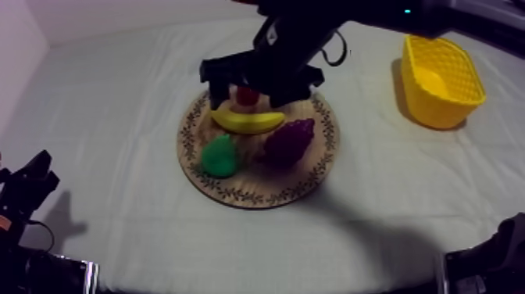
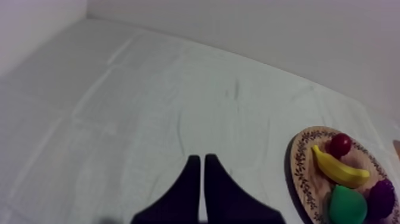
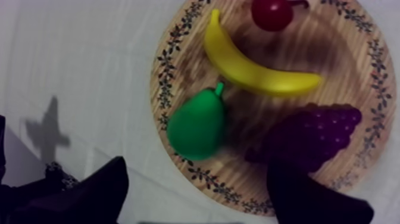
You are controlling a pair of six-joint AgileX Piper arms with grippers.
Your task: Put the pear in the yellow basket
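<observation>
Over the wooden board (image 1: 258, 186), my right gripper (image 3: 201, 199) hovers with fingers apart, holding nothing; the pear (image 3: 197, 124) lies on the board near its rim. Approach step, I judge: next, descend and close round the pear. Far off, my left gripper (image 2: 200, 158) rests closed.

Overhead camera looks down at a slant on the grey-white clothed table (image 1: 109, 156). Left wrist camera sits low, facing across bare cloth from well off; right wrist camera looks straight down from close. All three share the round wooden board with a patterned rim (image 1: 256, 186).
</observation>
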